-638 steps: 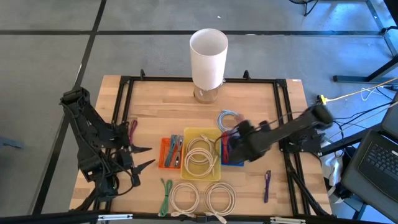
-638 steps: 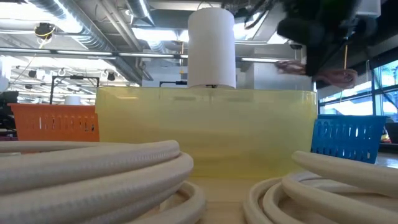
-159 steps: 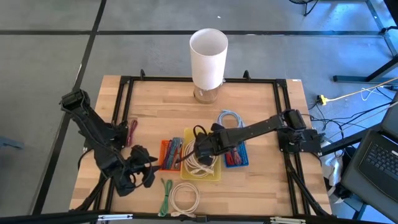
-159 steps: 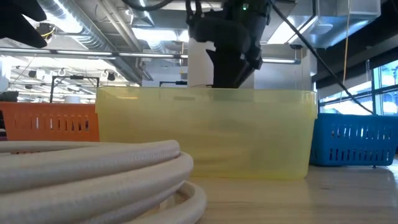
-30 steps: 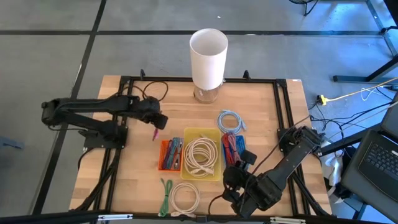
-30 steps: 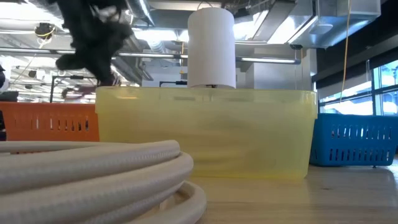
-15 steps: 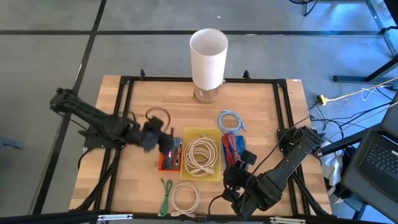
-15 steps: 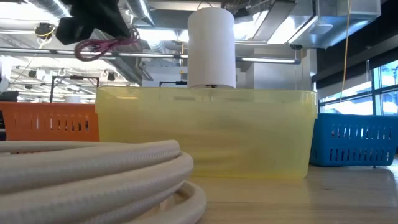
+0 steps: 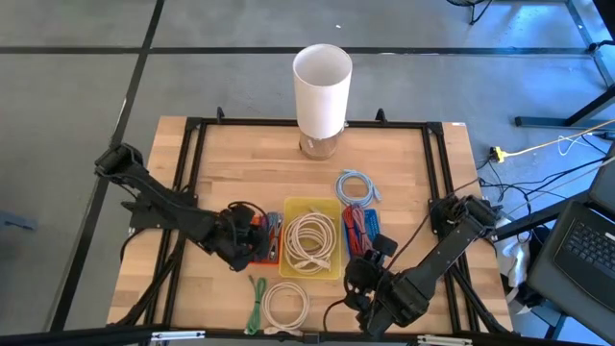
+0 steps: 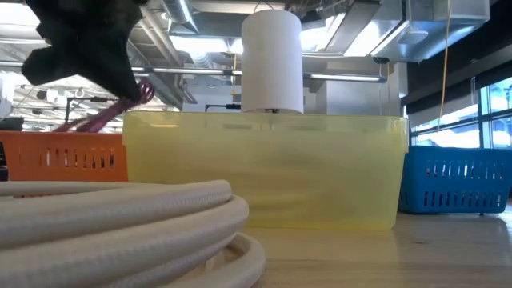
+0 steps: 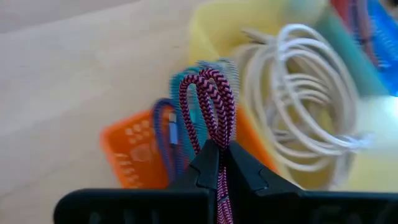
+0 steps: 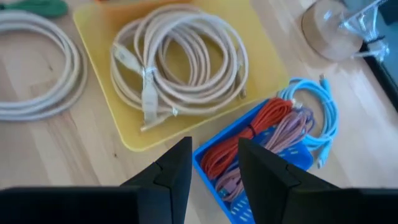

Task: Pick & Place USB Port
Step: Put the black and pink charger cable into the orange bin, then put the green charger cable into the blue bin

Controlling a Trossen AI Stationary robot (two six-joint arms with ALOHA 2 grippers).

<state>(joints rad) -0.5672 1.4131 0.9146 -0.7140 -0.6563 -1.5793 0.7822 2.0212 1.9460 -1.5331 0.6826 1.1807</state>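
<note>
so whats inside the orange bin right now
The orange bin holds a few looped cables, bluish and teal. The left gripper holds a pink-and-black braided cable above it, and gripper and cable cover most of the bin's floor.

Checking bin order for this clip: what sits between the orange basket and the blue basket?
The yellow tray holding coiled white cables lies between the orange basket and the blue basket; the high view shows it plainly.

Orange bin (image 9: 257, 252) crowded with cables, yellow bin (image 9: 332, 207) alongside, bare wood (image 9: 259, 178) behind
</note>
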